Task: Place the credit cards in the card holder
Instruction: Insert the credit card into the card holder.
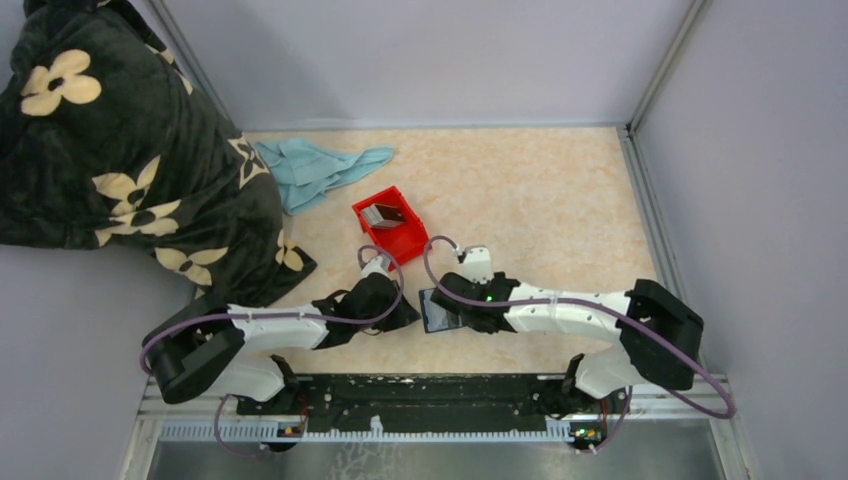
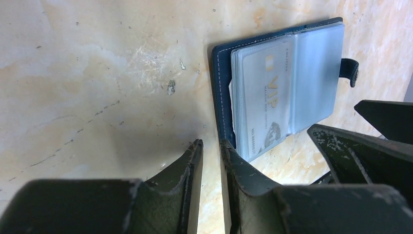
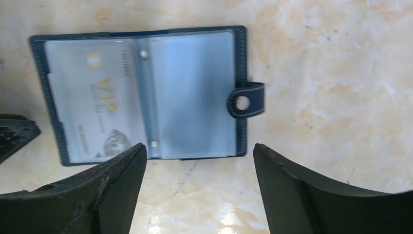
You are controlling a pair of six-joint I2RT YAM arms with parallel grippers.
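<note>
The navy card holder point(image 1: 438, 310) lies open on the table between my two grippers, its lighter blue sleeves up point(image 3: 195, 97) and its snap tab point(image 3: 246, 100) out to the side. A greyish-white VIP card point(image 3: 97, 107) sits in one sleeve and also shows in the left wrist view point(image 2: 263, 97). More cards point(image 1: 383, 213) stand in the red bin point(image 1: 400, 240). My left gripper point(image 2: 210, 145) is empty, its jaws a narrow gap apart, right at the holder's navy edge point(image 2: 221, 73). My right gripper point(image 3: 199, 148) is wide open and empty, just short of the holder's near edge.
A light blue cloth point(image 1: 320, 168) lies at the back left. A dark flowered blanket point(image 1: 120, 150) covers the left side. Grey walls with metal rails close the table at the back and on the right. The right gripper's fingers point(image 2: 360, 146) stand close beside my left gripper.
</note>
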